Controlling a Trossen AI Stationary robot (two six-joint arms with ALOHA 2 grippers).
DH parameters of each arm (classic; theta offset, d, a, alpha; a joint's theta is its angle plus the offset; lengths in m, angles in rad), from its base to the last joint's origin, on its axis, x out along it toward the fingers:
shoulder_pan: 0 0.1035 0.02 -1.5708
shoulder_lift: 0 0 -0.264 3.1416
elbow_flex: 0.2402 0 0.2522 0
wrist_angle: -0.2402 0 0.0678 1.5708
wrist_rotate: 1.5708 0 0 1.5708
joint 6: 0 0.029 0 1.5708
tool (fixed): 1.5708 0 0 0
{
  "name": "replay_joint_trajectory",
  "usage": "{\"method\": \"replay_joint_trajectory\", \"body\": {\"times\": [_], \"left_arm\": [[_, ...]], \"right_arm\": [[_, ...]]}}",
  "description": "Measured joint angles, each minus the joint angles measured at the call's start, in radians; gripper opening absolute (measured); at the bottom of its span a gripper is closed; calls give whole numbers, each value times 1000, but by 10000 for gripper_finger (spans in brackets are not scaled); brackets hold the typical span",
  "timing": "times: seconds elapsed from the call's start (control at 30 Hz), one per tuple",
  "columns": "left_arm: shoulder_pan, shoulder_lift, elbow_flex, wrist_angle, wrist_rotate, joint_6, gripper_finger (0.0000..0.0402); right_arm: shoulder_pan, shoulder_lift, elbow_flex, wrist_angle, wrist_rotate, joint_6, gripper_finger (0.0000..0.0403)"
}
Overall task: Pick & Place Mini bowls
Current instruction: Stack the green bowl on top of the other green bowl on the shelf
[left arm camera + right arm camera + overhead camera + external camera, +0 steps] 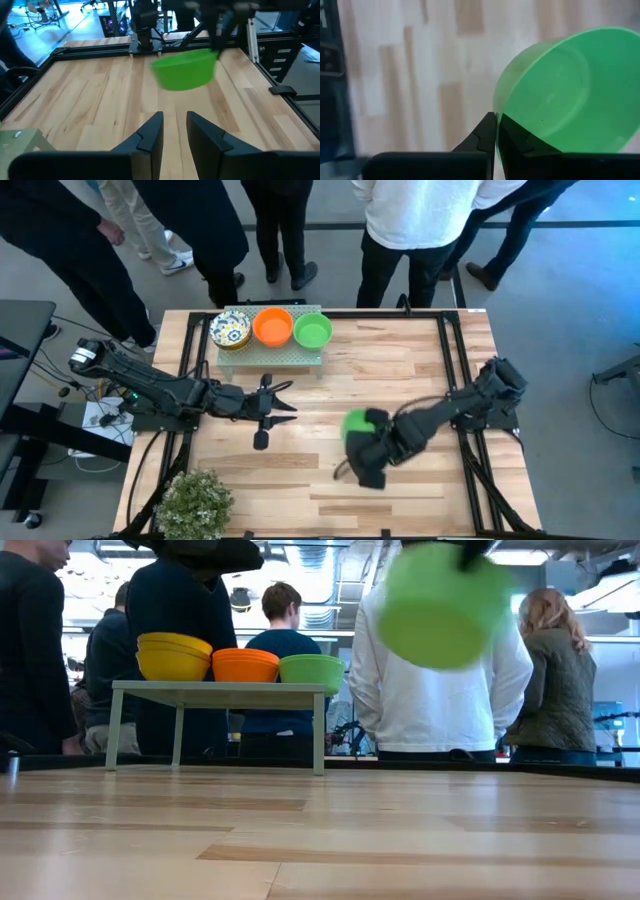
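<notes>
Right gripper (496, 131) fingers pinched on the green mini bowl (356, 423) rim, bowl airborne mid-surface, tilted. Thin edge grip, so it could swing or slip out. Left gripper (173, 131) fingers apart, hovering left of centre.

three small round bowls (271, 328) sit in a row on a little raised stand (270, 360) at the worktop's (330, 395) back edge, leafy potted plant (193, 500) at the front-left corner
</notes>
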Motion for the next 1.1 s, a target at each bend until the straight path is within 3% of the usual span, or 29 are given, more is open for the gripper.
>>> {"method": "replay_joint_trajectory", "body": {"times": [0.23,0.5,0.77,1.1], "left_arm": [[-73,0,1,-100,1,0,86],[-142,0,1,-174,3,-1,86],[-146,0,1,-174,0,-1,86],[-146,0,1,-174,0,-31,86]], "right_arm": [[-159,0,152,-1,110,-435,3],[-390,0,210,60,175,-842,3],[-598,0,212,237,79,-1048,1],[-702,78,214,271,43,-1151,4]]}}
